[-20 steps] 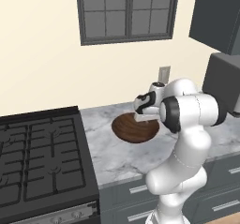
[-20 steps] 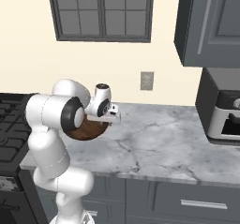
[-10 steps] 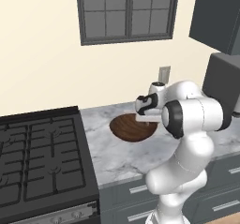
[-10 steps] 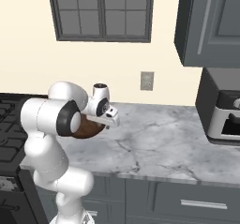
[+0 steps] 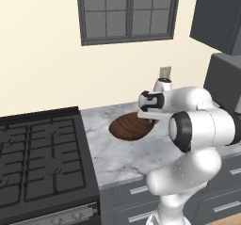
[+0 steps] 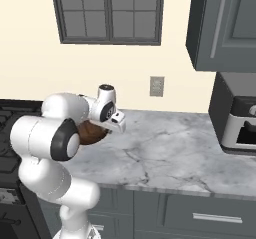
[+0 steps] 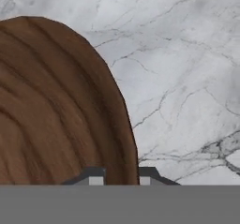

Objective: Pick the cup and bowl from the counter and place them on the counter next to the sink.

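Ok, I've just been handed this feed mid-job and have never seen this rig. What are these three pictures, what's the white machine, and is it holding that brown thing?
The white machine is a robot arm on a driving base, ending in a two-finger gripper. Two pictures come from cameras on the base, behind the arm to its left and right, looking forward over the same kitchen. The third comes from a camera on the hand, looking along the fingers.

On the marble counter lies a wide brown wooden bowl. A black stove sits at the left in the left base view, and an appliance stands at the far right in the right one.

In the hand view, the two dark fingertips sit on either side of the bowl's rim, close together. That looks like a pinch on the rim, but I can't confirm that it's firm. The bowl looks to be starting to lift, tilted up on the gripped side.
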